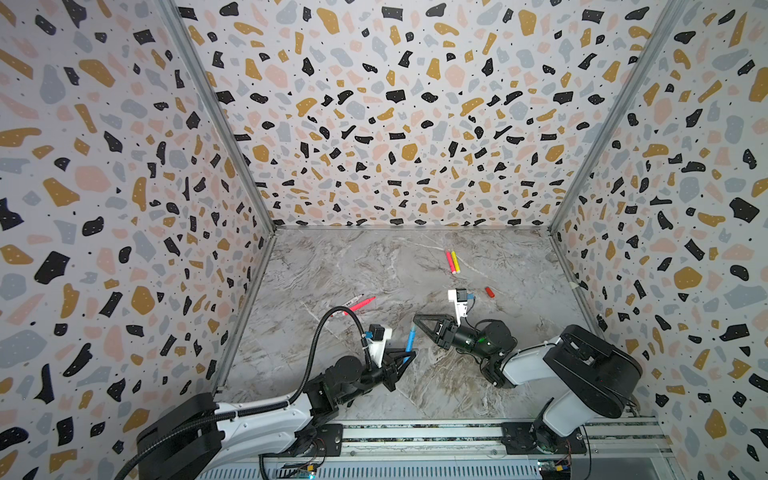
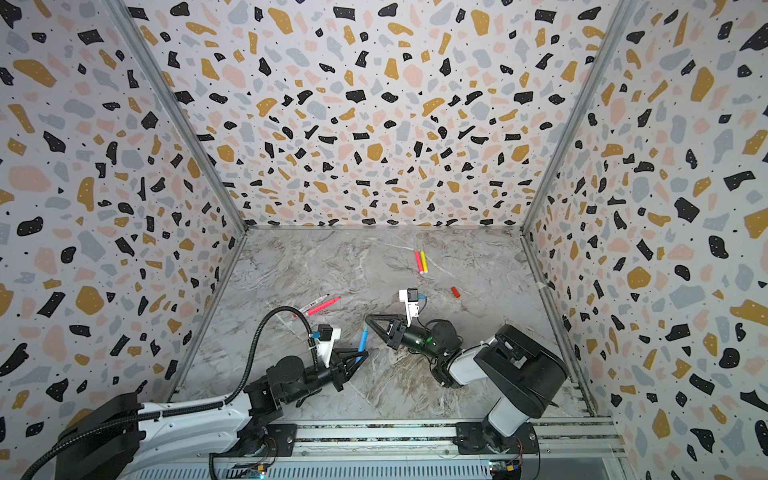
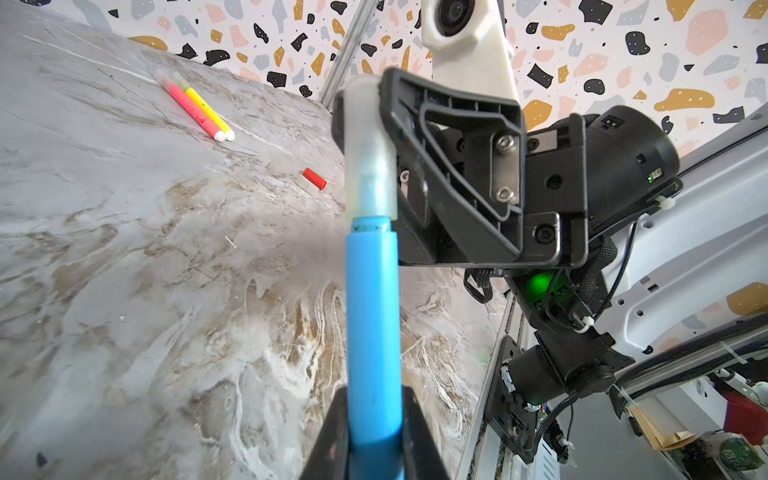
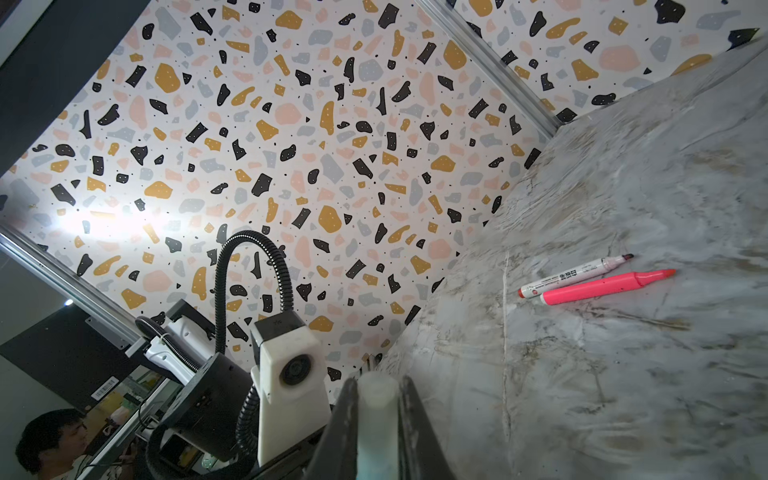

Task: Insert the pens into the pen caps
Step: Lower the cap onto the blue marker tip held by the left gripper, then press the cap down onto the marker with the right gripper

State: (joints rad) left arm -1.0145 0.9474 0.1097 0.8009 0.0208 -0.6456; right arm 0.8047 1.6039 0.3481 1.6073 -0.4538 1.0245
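Capping step: my left gripper [image 1: 409,356] clamps the slim blue plastic pen [image 3: 372,316] at front centre; my right gripper [image 1: 417,321] pinches the frosted translucent cap [image 3: 368,153], partly seated on its tip. Next, I'd press straight home.

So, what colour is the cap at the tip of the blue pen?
Frosted translucent white cap; clearest in the left wrist view.
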